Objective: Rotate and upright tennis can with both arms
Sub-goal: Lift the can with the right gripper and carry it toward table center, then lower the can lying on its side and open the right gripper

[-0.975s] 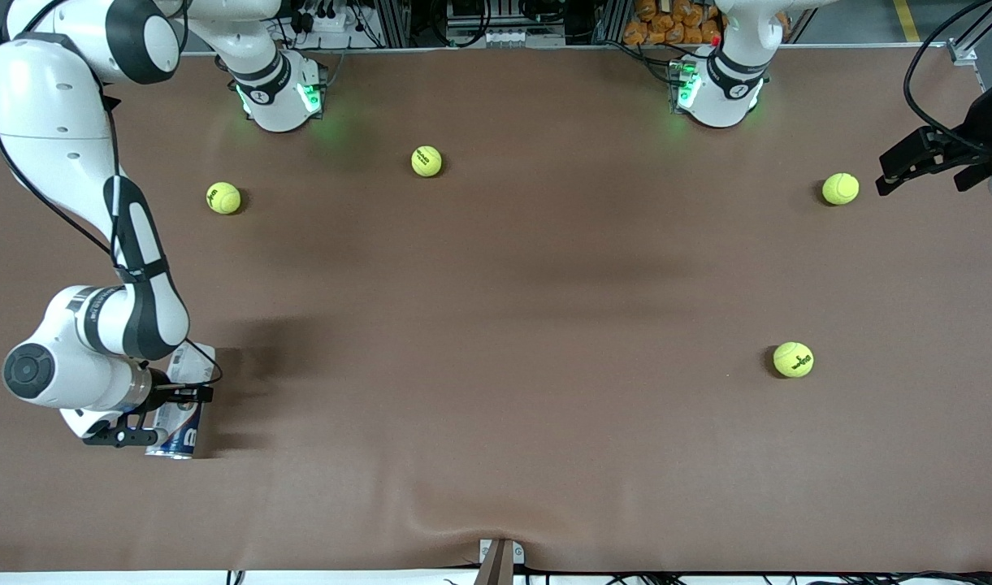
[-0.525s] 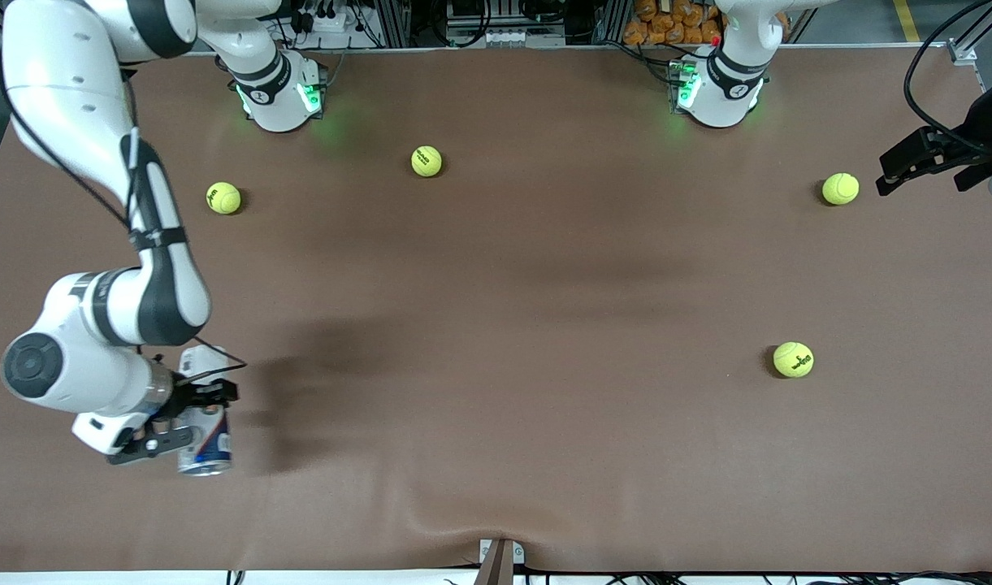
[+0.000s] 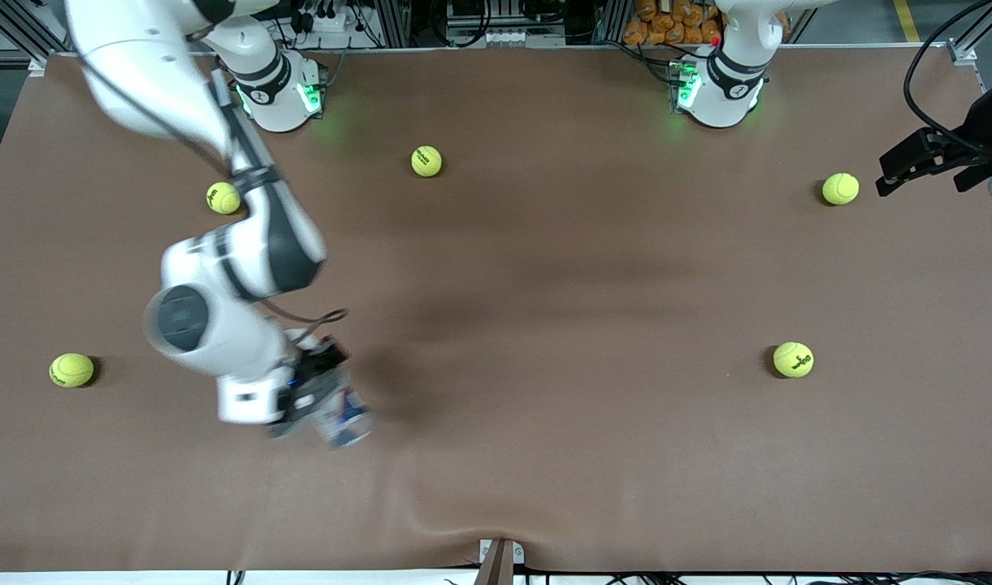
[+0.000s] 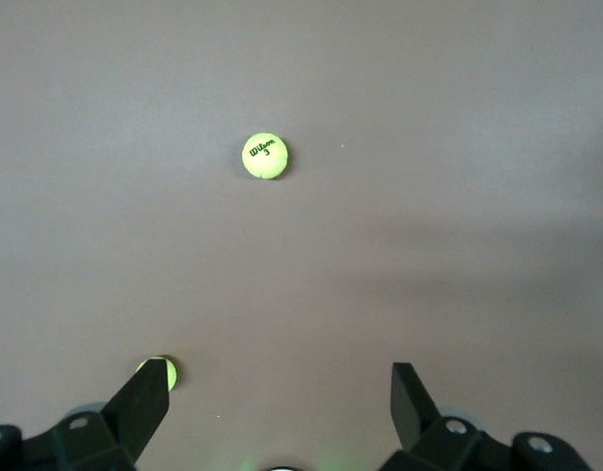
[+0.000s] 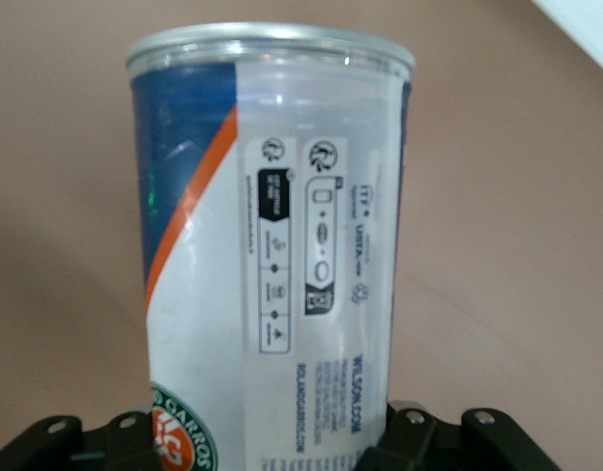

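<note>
My right gripper [image 3: 315,392] is shut on the tennis can [image 3: 345,418], a clear tube with a white, dark-blue and orange label. It holds the can tilted above the brown table [image 3: 544,455], over the part toward the right arm's end. In the right wrist view the can [image 5: 272,245] fills the frame, its silvery rim pointing away from the gripper [image 5: 272,446], whose jaws press on both sides of it. My left gripper [image 3: 890,173] is open and empty, waiting above the table's edge at the left arm's end. In the left wrist view its fingers [image 4: 144,402] stand wide apart around the gripper's middle [image 4: 276,397].
Several yellow-green tennis balls lie on the table: one [image 3: 71,370] at the right arm's end, one [image 3: 223,197] partly under the right arm, one [image 3: 426,161] between the bases, one [image 3: 840,188] by the left gripper and one [image 3: 793,359] nearer the camera. The cloth is wrinkled at the front edge [image 3: 431,508].
The right arm has swung toward the table's middle, carrying the can up off the table. A ball that the arm hid now shows. The left arm has not moved.
</note>
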`<act>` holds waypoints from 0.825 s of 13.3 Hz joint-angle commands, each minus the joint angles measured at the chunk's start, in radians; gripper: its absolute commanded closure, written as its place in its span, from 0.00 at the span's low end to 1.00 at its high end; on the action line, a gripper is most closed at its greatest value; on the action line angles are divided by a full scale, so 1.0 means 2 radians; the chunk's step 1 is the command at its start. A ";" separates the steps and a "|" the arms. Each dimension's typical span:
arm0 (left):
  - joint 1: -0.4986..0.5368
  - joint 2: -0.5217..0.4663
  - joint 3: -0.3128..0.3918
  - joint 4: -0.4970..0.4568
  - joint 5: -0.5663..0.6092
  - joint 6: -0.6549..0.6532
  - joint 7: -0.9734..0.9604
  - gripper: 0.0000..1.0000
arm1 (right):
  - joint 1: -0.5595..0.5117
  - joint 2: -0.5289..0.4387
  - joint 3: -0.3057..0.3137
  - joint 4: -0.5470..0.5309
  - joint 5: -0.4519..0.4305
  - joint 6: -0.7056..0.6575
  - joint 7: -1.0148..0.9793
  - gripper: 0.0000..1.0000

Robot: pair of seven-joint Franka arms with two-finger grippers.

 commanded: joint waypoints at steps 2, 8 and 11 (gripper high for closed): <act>0.003 0.002 -0.002 0.006 0.001 -0.007 0.004 0.00 | 0.079 -0.001 -0.004 -0.002 -0.008 0.004 -0.068 0.44; 0.003 0.003 -0.002 0.005 0.001 -0.007 0.003 0.00 | 0.220 0.049 -0.009 -0.003 -0.073 0.110 -0.072 0.44; 0.003 0.007 -0.003 0.004 0.001 -0.007 0.000 0.00 | 0.236 0.082 -0.009 -0.002 -0.101 0.136 -0.072 0.44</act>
